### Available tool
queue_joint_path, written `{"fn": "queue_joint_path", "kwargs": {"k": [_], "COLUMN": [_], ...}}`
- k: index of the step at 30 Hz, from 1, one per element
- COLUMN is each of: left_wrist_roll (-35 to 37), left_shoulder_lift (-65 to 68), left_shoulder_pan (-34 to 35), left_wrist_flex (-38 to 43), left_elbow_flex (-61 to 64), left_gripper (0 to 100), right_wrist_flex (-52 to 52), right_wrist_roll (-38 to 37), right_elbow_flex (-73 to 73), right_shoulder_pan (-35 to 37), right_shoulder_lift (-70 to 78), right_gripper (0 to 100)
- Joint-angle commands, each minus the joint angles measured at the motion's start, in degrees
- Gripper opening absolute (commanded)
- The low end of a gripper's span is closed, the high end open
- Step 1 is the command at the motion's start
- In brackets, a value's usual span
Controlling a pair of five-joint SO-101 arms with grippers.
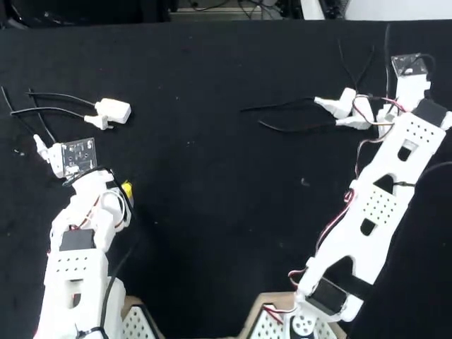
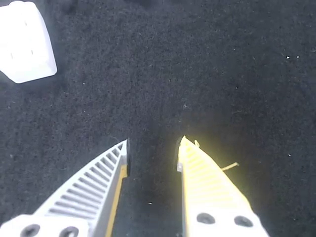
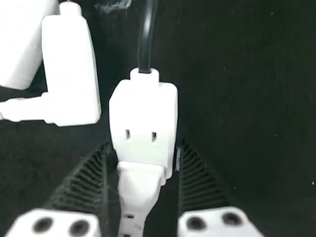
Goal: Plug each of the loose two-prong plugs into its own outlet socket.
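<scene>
Where the black table [image 1: 212, 176] spreads beneath me, my right arm [image 1: 385, 191] slants up its right side and my left arm [image 1: 74, 240] stands at the near left. My right pincer [image 3: 143, 148] is closed around a white plug [image 3: 138, 190], with one dark finger on each flank. The plug's front end meets the end of an outlet socket [image 3: 143, 116] lying straight ahead of my fingertips, and its black cord [image 3: 147, 34] runs away from me. How deep the prongs sit I cannot tell. Just beside that socket lies a second white piece [image 3: 69, 74], apart from my fingers. My left pincer [image 2: 153, 143] stands open over bare cloth, a white finger and a yellow finger [image 2: 207, 187] with a gap between them. A white block [image 2: 24, 42] with small holes lies ahead, off the white finger's side, well clear of the tips. From above, a white socket body [image 1: 114, 110] and a smaller plug [image 1: 99, 121] lie together beyond my left arm, their cords trailing left.
</scene>
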State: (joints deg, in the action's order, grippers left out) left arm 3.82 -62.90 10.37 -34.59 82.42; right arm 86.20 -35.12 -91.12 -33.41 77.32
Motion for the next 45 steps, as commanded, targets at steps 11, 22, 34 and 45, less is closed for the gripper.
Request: {"fn": "queue_joint_path", "kwargs": {"k": [11,22,34,45], "left_wrist_roll": [0.2,0.2,0.2,0.2], "left_shoulder_lift": [-0.5,-0.5,-0.5,-0.5], "left_shoulder_pan": [0.3,0.2,0.2,0.3], "left_wrist_flex": [0.7,0.7,0.7,0.8], "left_elbow_flex": [-0.5,-0.5,-0.4,-0.4], "left_gripper": [17,17,17,17], "right_wrist_flex": [-1.1,4.4,13.4,15.2], "right_wrist_roll": [-0.2,1.4,8.3,20.7], "right_elbow_flex": [-4.5,-4.5,-4.5,3.2], "right_shoulder_pan": [4.7,7.1,13.0,14.6], "right_shoulder_lift": [-5.8,-16.1,-31.8,-51.5], "right_gripper": [27.2,27.2,27.2,27.2]}}
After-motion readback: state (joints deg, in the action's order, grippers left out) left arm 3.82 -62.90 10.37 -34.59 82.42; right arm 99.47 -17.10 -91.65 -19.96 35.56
